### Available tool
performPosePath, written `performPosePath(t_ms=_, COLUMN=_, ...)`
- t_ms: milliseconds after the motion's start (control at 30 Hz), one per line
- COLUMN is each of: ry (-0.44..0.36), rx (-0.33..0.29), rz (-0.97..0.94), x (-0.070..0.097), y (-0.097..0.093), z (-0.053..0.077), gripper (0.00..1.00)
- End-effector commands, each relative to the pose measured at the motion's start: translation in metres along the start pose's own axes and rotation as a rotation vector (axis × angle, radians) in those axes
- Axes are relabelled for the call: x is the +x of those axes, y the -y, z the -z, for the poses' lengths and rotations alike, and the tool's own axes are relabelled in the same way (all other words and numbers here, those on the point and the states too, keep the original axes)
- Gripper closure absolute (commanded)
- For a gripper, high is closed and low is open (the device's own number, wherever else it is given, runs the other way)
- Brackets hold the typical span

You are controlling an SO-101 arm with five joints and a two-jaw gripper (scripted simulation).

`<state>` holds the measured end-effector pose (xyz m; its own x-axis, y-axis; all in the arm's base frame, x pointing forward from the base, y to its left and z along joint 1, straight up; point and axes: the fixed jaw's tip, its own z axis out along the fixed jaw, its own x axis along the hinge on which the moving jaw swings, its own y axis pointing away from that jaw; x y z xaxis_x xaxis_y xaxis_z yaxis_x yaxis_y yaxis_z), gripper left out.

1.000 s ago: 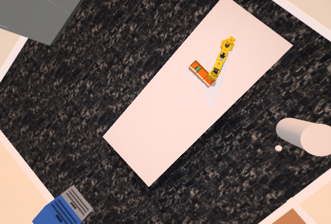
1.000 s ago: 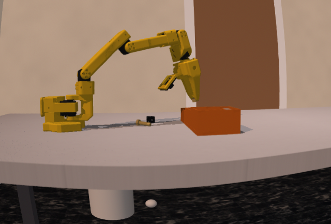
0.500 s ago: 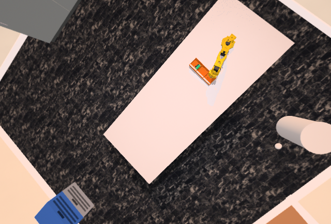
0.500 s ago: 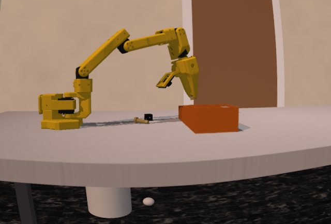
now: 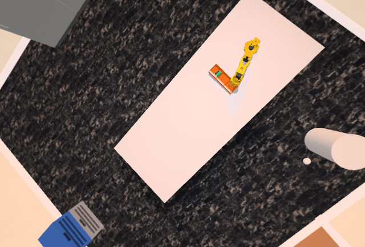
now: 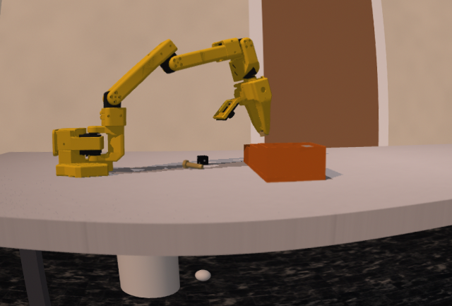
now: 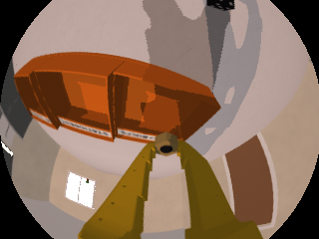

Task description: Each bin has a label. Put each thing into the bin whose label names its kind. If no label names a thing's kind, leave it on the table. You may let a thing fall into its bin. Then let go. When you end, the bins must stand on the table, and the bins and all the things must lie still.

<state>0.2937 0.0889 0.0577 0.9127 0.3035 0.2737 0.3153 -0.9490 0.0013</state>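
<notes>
A row of orange bins (image 5: 223, 78) stands on the table; it also shows in the side view (image 6: 285, 160) and the wrist view (image 7: 114, 96). A green thing (image 5: 218, 73) lies in the bin at the far end. My gripper (image 6: 262, 131) hangs just above the row's end nearest the arm (image 5: 234, 83). It is shut on a small tan ring-shaped piece with a dark hole, like a nut (image 7: 165, 145), held at the fingertips. A brass bolt (image 6: 192, 165) and a small black cube (image 6: 202, 159) lie on the table between the arm's base and the bins.
The bins carry white label strips on their front faces (image 7: 87, 131); the text is too small to read. The arm's base (image 6: 82, 149) stands at the left of the table.
</notes>
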Motion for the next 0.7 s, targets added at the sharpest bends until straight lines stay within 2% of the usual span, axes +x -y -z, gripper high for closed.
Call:
performPosePath(t_ms=0, ry=-0.052, rx=-0.001, rz=-0.001, x=0.0076, y=-0.0023, z=0.0121, gripper=1.00)
performPosePath(t_ms=33, ry=-0.081, rx=-0.006, rz=-0.016, x=0.0120, y=-0.0073, z=0.0112, gripper=1.00)
performPosePath(t_ms=667, ry=-0.080, rx=-0.006, rz=-0.016, x=0.0120, y=-0.0073, z=0.0111, gripper=1.00)
